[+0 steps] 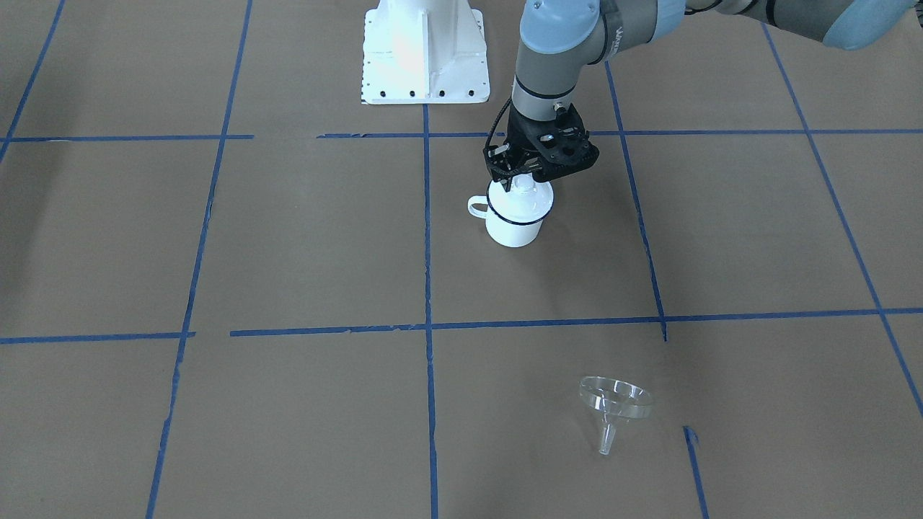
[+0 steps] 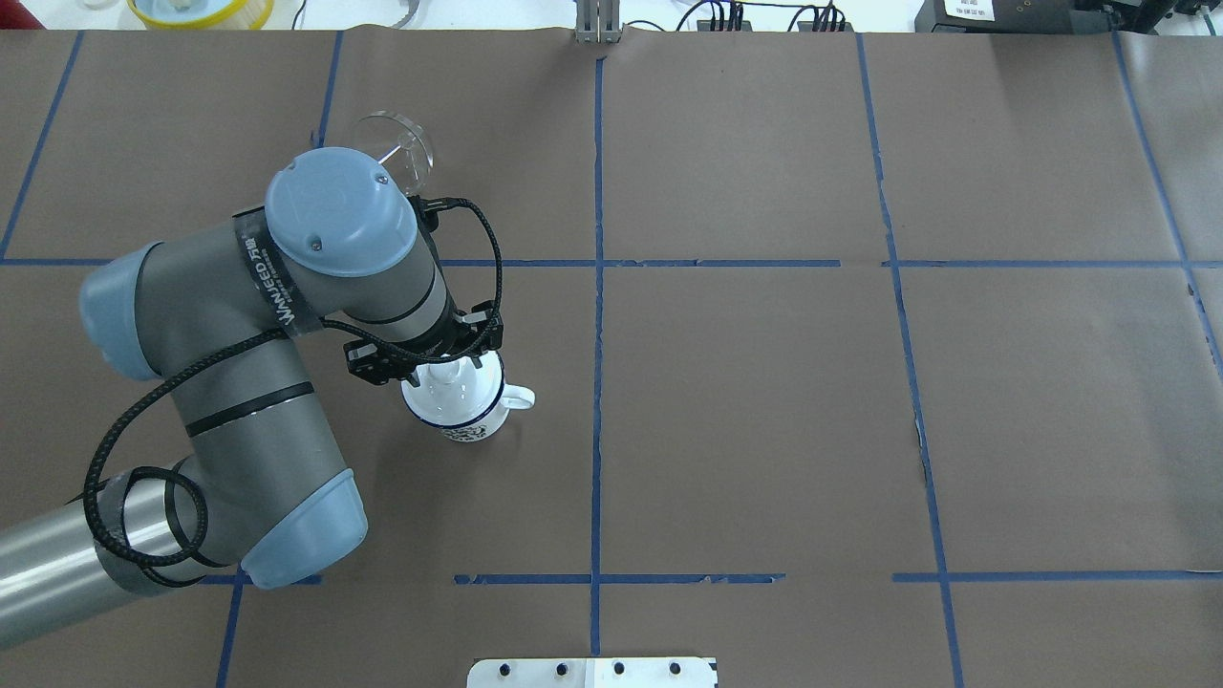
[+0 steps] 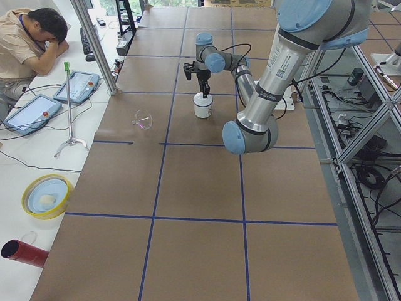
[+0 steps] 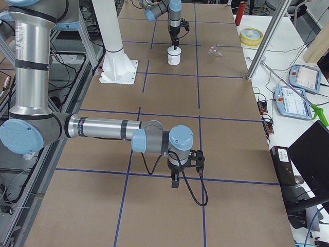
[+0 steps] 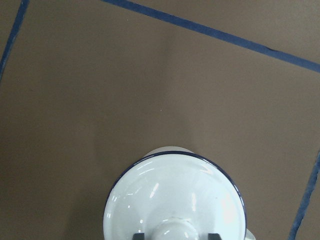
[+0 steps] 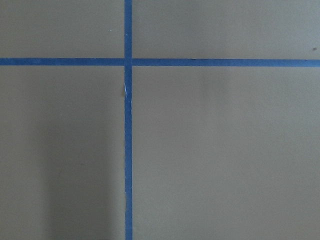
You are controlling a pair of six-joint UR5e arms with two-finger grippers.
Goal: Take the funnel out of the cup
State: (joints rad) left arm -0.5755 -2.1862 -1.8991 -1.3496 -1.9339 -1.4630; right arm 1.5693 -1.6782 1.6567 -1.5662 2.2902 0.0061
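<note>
The clear funnel (image 1: 615,400) lies on its side on the brown table, well apart from the cup, its spout resting on the paper; it also shows past the left arm's elbow (image 2: 396,153). The white enamel cup (image 1: 513,223) stands upright with a white domed lid (image 5: 170,200) on top. My left gripper (image 1: 519,180) hovers right over the lid, its fingers (image 5: 139,235) on either side of the knob with small gaps, so it is open. My right gripper (image 4: 175,180) hangs low over bare table far from both; it is open.
The robot's white base plate (image 1: 425,58) sits behind the cup. Blue tape lines (image 2: 597,287) grid the brown paper. A yellow bowl (image 3: 47,195) and a red tube (image 3: 25,253) lie off the table's edge, near a seated operator (image 3: 31,37).
</note>
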